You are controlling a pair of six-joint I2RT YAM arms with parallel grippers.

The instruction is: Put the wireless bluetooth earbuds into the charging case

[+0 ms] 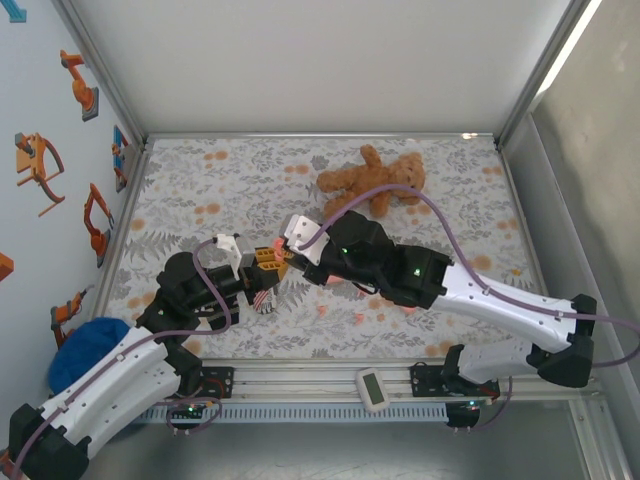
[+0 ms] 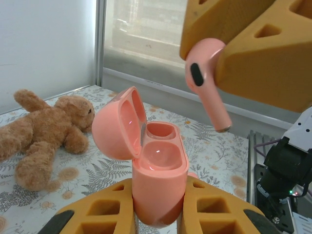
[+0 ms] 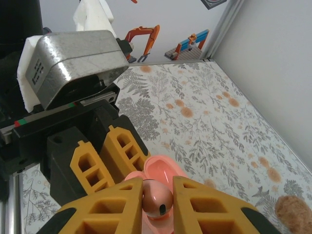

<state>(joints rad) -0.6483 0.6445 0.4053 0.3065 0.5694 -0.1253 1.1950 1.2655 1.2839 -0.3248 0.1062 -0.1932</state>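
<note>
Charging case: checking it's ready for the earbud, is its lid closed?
No, the charging case has its lid swung back, exposing both wells.

The charging case [image 2: 158, 185] stands upright between the left gripper's [image 2: 158, 204] fingers, its lid [image 2: 114, 129] tipped back to the left. 1 earbud [image 2: 207, 83] hangs above and right of the case, apart from it, pinched in the right gripper [image 2: 219, 53]. The 2 grippers meet over the table's [image 1: 230, 180] middle. The teddy bear [image 1: 375, 180] lies behind them, near the far edge.
</note>
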